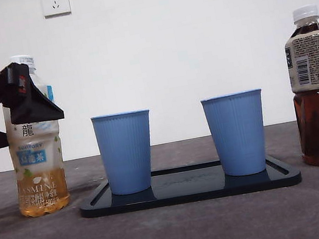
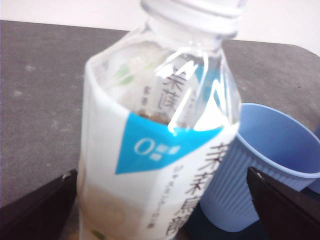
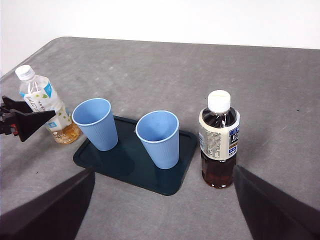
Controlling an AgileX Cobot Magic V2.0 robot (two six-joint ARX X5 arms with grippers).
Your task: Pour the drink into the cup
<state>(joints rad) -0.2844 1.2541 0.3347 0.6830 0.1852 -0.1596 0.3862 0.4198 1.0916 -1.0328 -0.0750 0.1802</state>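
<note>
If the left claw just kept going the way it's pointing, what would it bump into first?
Probably the jasmine tea bottle: it sits between the open jaws of the left gripper, right ahead. A blue cup stands beyond.

The pale tea bottle [image 1: 36, 155] on the left carries the character "龍" on its white label, a small "SUNTORY" line under it, and "JASMINE" in light letters low on the amber part. In the left wrist view the same bottle [image 2: 160, 150] shows a blue band with a large "0" and dark columns of Chinese characters, too blurred to read. The dark bottle [image 1: 318, 86] on the right has a barcode and fine print, not legible.
</note>
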